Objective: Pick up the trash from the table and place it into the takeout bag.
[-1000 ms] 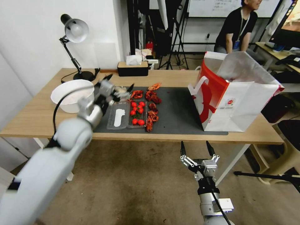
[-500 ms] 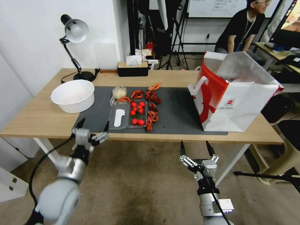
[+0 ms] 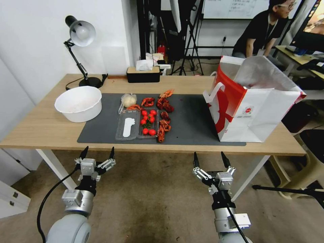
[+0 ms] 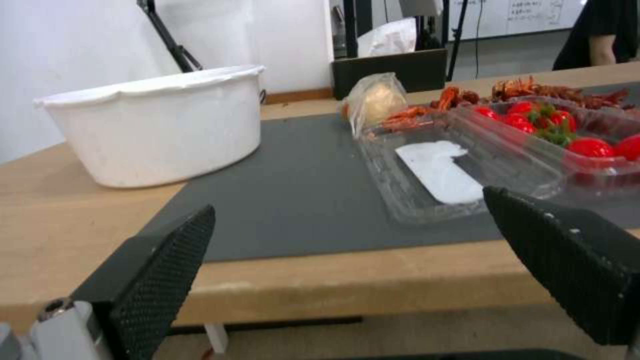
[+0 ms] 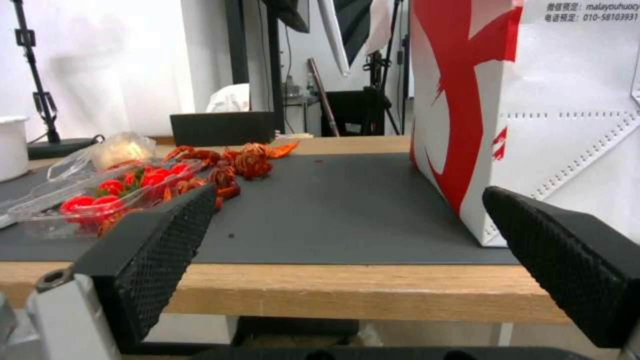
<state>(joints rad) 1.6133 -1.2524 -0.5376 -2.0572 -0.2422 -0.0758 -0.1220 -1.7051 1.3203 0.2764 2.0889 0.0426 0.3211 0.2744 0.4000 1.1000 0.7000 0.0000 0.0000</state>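
Below the worktop edge hang both grippers — left gripper and right gripper — fingers spread wide, empty; small clear bag sits on the mat, well apart from takeout bag.

Large white plastic bowl near the desk's left end, black desk lamp behind. Clear tray of cherry tomatoes mid-mat, red crayfish shells alongside. Black tissue box at the far edge.

white takeout bag with red sides; dark grey mat.
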